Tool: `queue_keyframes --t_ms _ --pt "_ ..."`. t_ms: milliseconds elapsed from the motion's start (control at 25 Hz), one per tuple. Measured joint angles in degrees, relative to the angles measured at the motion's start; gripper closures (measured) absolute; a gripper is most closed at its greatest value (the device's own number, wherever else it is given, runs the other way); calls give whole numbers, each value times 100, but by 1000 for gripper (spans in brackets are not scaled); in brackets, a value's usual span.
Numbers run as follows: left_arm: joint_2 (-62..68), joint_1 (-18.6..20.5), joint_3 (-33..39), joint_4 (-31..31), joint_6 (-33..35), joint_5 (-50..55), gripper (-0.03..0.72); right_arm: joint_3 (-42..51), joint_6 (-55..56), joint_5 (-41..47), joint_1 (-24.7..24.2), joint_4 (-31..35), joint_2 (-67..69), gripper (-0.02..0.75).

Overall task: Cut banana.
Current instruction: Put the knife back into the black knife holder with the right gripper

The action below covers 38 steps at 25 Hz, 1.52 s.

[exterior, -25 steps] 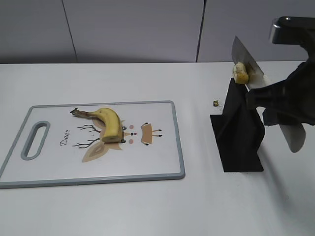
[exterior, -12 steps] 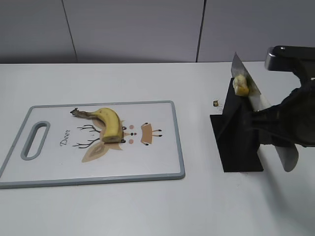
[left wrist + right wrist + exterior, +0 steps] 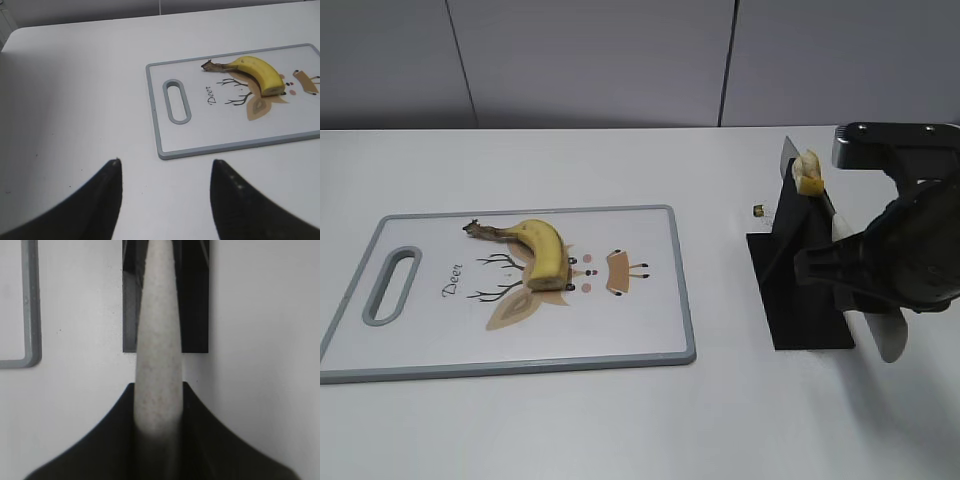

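Over on the right, the right pincer [image 3: 865,285] is clenched on the knife [image 3: 835,235], its pale handle [image 3: 159,340] wedged tight between the two dark fingers [image 3: 200,425] in the right wrist view. The blade slants up and away over the black knife stand [image 3: 807,285], and a cut piece of banana [image 3: 810,172] is stuck to it near the tip, right above the stand's upper edge. From the exterior view I cannot tell whether the blade is resting in the stand or just over it.

Left of the stand, the cutting board [image 3: 650,320] lies flat on the white desk [image 3: 620,420], grey-rimmed, handle slot to the far left, a deer drawing printed on it. The rest of the banana [image 3: 542,250] lies on the board's middle, stem pointing left toward the slot, cut end facing the front edge, on top of the deer's head. It sits well apart from the knife.

A tiny dark speck [image 3: 758,210] rests on the desk just beside the stand's far corner.

The left pincer [image 3: 165,200] hovers above bare desk with its fingers spread wide, grasping nothing, and the board's handle end is near it in the left wrist view.
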Motion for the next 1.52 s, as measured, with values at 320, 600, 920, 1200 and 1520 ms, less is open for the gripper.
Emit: queue_keyframes --t_ms 320,600,920,1200,1520 --pt "0 0 0 0 0 0 138 -27 20 -25 0 -16 19 577" --pt "0 0 0 0 0 0 138 -310 34 162 0 -45 35 577" --pt "0 0 0 0 0 -5 138 -335 34 162 0 -249 144 577" --pt "0 0 0 -6 0 -5 138 -353 88 164 0 -317 278 576" --pt "0 0 0 -6 0 -5 138 -353 88 67 0 -324 291 202"
